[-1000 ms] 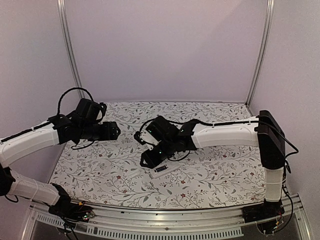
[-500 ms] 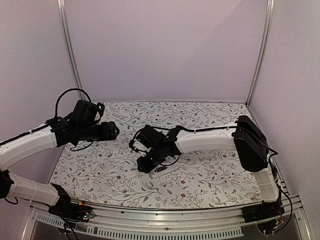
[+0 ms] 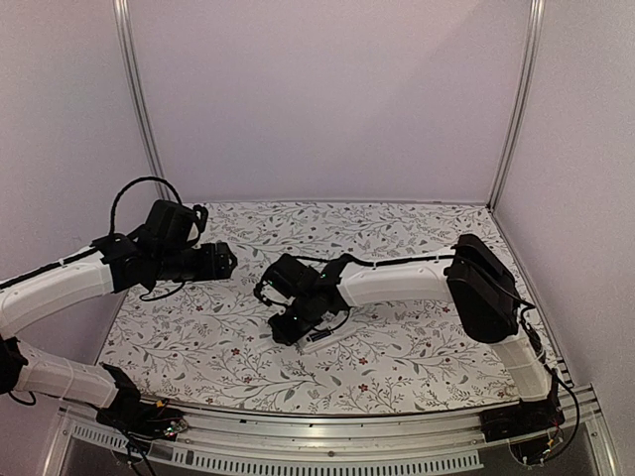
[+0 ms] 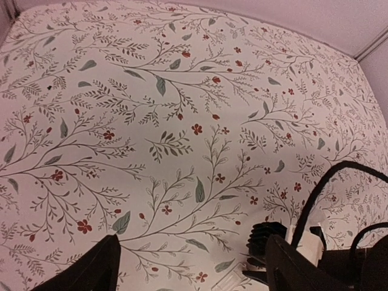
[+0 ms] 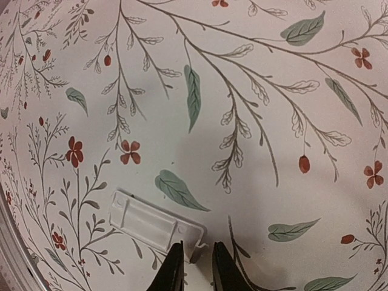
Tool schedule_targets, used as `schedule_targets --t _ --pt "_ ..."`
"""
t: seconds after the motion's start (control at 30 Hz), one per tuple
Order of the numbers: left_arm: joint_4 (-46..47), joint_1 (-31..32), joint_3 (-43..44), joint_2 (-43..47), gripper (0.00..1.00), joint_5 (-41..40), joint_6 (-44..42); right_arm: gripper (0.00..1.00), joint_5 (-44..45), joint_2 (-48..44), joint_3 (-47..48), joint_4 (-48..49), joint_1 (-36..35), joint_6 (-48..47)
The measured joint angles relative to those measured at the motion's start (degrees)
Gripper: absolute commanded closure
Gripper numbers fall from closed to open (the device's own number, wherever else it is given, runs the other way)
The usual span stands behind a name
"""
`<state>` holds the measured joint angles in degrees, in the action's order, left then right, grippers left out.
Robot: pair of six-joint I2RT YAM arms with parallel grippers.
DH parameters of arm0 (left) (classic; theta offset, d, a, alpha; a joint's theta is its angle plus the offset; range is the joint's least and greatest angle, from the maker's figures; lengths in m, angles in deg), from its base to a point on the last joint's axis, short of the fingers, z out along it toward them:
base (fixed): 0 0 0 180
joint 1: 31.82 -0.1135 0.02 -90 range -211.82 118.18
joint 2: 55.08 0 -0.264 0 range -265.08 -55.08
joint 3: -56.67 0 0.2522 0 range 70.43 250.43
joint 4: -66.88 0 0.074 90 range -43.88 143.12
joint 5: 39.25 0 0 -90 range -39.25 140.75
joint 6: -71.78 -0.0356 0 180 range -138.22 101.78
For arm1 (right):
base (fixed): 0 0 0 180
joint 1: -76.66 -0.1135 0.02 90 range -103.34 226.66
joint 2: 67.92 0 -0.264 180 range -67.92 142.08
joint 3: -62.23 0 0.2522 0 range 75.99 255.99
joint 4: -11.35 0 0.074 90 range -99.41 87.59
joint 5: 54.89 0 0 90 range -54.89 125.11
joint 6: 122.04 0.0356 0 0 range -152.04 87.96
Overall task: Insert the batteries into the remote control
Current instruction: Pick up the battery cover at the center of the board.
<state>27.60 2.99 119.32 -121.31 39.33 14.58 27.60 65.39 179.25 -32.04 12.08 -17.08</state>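
We see floral tablecloth point(image 5: 273, 151) from above, two arms over it. Right gripper point(image 5: 197, 245) low near cloth's centre, fingers almost together astride one end of small flat white cover point(image 5: 151, 223), which lies flat on cloth; whether they pinch it we cannot tell. Remote control point(image 3: 320, 338) lies on cloth just beside that gripper, much of white body and dark battery bay showing. Left gripper point(image 4: 191, 254) hangs above cloth's left part, apart from remote control, fingers spread wide, nothing between them

Narrow-gapped pincer point(image 5: 197, 267) astride white cover point(image 5: 154, 223) corner
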Motion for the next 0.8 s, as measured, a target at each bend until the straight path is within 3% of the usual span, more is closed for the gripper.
schedule_targets --t 0.17,0.3,0.47,0.8 --pt "0.0 -0.02 0.0 0.0 0.15 0.0 -0.2 0.91 0.83 1.16 1.49 -0.46 -0.04 0.09" --pt "0.17 -0.02 -0.13 0.0 0.06 0.09 -0.59 1.0 1.25 1.53 1.97 -0.44 -0.04 0.39" --pt "2.21 -0.11 -1.6 1.27 0.0 0.52 -1.36 1.0 -0.09 1.2 0.94 1.2 0.7 0.83" --pt "17.49 -0.17 -11.34 17.42 0.0 3.96 -4.87 1.0 -13.27 -12.11 -15.04 10.4 8.35 3.98"
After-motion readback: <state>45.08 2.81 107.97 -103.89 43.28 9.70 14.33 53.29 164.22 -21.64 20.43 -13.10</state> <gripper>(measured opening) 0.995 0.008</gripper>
